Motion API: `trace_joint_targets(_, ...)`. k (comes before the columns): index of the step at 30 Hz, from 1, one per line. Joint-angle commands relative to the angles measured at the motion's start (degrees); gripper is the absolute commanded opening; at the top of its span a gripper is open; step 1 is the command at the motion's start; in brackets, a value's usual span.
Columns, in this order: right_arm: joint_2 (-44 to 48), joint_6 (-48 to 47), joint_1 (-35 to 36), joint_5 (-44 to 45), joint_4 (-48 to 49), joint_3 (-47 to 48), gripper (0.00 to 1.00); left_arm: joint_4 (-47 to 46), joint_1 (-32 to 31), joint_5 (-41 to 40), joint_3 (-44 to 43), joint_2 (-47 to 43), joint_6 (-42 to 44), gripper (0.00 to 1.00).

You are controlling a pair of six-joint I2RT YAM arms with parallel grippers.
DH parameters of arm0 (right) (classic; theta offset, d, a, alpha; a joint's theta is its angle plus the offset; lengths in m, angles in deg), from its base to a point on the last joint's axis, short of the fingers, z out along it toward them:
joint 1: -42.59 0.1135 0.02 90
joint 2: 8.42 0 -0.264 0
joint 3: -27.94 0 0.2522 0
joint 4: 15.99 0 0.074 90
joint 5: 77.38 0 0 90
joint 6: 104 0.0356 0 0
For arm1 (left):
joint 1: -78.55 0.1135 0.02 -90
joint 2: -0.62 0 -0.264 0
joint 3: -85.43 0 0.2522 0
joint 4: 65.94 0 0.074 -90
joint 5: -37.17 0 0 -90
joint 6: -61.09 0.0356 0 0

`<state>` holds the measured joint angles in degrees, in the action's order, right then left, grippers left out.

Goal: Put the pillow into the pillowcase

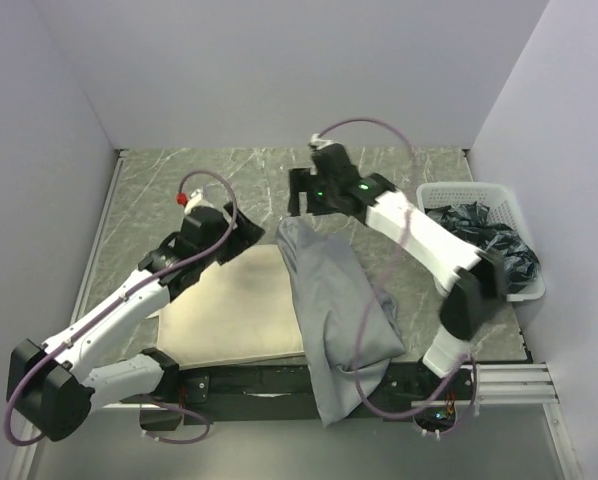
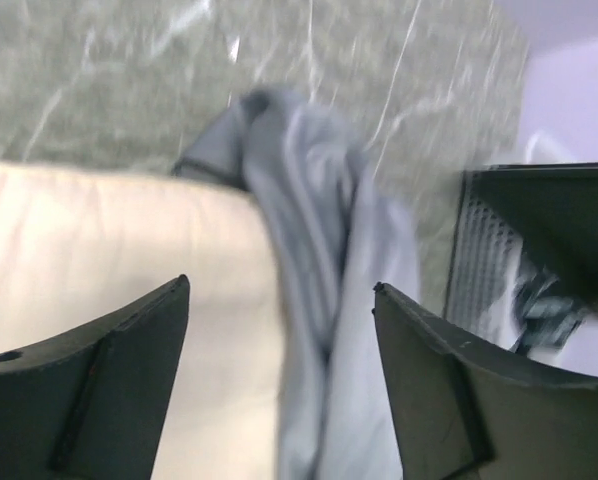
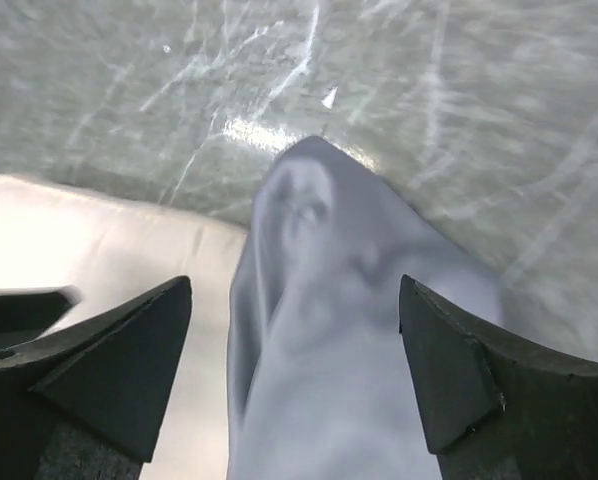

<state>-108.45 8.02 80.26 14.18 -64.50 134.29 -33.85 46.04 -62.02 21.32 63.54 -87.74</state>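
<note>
The cream-white pillow lies flat near the table's front edge, left of centre. The grey pillowcase lies in a long bunch beside its right side and hangs past the front edge. My left gripper hovers at the pillow's far right corner. In the left wrist view it stands open over the seam between the pillow and the pillowcase. My right gripper is just beyond the pillowcase's far end. In the right wrist view it is open above the grey fabric, holding nothing.
A white slatted basket with dark crumpled packets stands at the right edge of the marbled tabletop. Grey walls close in the left, back and right sides. A black frame runs along the front edge.
</note>
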Motion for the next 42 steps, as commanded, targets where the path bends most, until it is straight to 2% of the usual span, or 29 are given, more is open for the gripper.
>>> trace_joint_targets(1,20.34,3.64,0.56,4.86,4.13,-14.65,0.90,-5.40,-2.02,8.74,7.01,-1.22,5.55,0.76)
trace_joint_targets(6,36.89,7.68,5.56,5.47,6.26,-32.98,0.89,-8.47,-8.09,10.93,7.72,3.87,8.73,0.77)
trace_joint_targets(7,41.19,9.08,10.27,6.08,6.00,-37.44,0.89,-11.79,-9.40,12.08,7.89,4.66,9.25,0.76)
trace_joint_targets(11,46.84,15.14,21.64,11.17,1.62,-43.63,0.88,-16.30,-11.17,13.58,7.81,8.70,8.82,0.76)
trace_joint_targets(14,50.63,20.07,28.23,12.85,-0.23,-47.15,0.86,-17.18,-12.05,12.97,7.19,12.05,8.29,0.68)
trace_joint_targets(15,51.68,22.17,29.73,13.98,-0.59,-48.11,0.86,-16.92,-12.14,12.36,6.76,13.01,8.12,0.60)
trace_joint_targets(17,51.60,23.94,33.85,15.39,-3.48,-48.21,0.85,-16.92,-12.14,11.22,6.14,15.83,7.50,0.55)
trace_joint_targets(18,51.60,25.51,35.26,16.88,-4.53,-48.13,0.84,-17.18,-12.14,10.86,5.88,16.62,7.41,0.48)
trace_joint_targets(21,50.90,26.67,40.28,15.76,-4.29,-48.04,0.83,-17.54,-12.05,9.37,5.87,17.85,6.36,0.38)
trace_joint_targets(24,47.49,27.98,45.01,14.96,-2.17,-47.08,0.82,-17.09,-12.14,7.43,5.61,17.68,6.27,0.38)
trace_joint_targets(27,41.70,30.00,48.28,18.12,-3.66,-46.02,0.82,-17.88,-12.14,7.96,6.05,16.54,5.83,0.34)
trace_joint_targets(32,34.47,32.47,49.43,21.20,-5.60,-45.31,0.76,-17.45,-12.05,7.96,6.05,15.40,5.83,0.31)
trace_joint_targets(35,31.92,33.70,49.52,23.38,-6.65,-44.96,0.60,-17.36,-12.05,7.96,6.14,15.22,5.57,0.29)
trace_joint_targets(36,31.30,34.75,49.52,24.36,-8.66,-44.26,0.44,-17.27,-12.05,7.96,6.23,15.13,5.57,0.29)
trace_joint_targets(38,31.82,35.19,49.52,25.42,-10.51,-43.47,0.28,-17.27,-12.14,7.78,6.66,14.78,5.30,0.26)
trace_joint_targets(39,33.22,35.11,49.52,26.20,-12.00,-42.68,0.15,-17.27,-12.14,7.70,6.75,14.61,5.30,0.25)
trace_joint_targets(42,37.34,34.76,49.43,27.61,-15.51,-40.66,0.01,-16.75,-12.14,7.35,6.93,14.34,5.30,0.20)
